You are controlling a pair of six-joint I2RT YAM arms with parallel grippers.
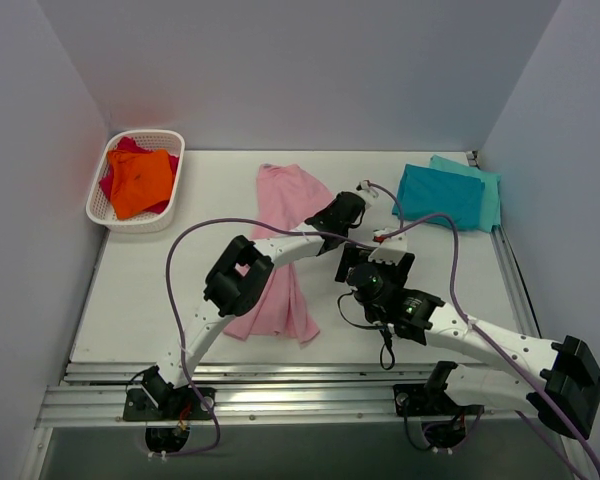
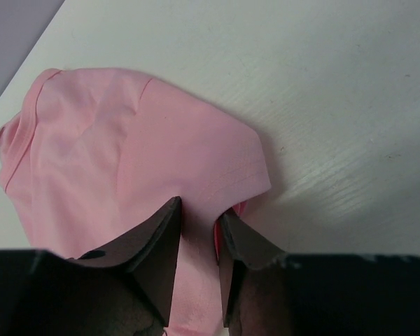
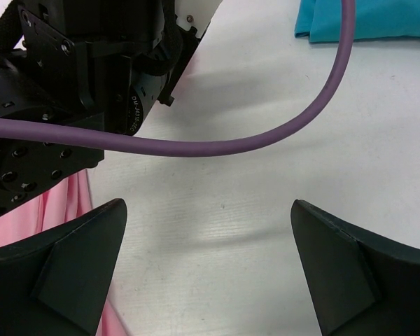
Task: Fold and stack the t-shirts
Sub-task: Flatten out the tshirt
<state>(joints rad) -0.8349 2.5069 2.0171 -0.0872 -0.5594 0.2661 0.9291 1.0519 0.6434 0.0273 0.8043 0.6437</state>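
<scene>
The light pink t-shirt (image 1: 280,195) lies lengthwise on the middle of the table, partly folded. My left gripper (image 1: 344,208) is at its right edge, near the upper part. In the left wrist view the fingers (image 2: 161,238) are closing on a fold of the pink t-shirt (image 2: 126,140). My right gripper (image 1: 373,258) is just right of the shirt, open and empty over bare table in the right wrist view (image 3: 208,210). A folded teal t-shirt (image 1: 440,195) lies on a lighter turquoise one (image 1: 488,190) at the far right.
A white basket (image 1: 130,224) at the far left holds orange (image 1: 140,180) and red clothes. A purple cable (image 3: 266,140) and the left arm's wrist (image 3: 77,70) cross close in front of my right gripper. Walls close off the back and sides.
</scene>
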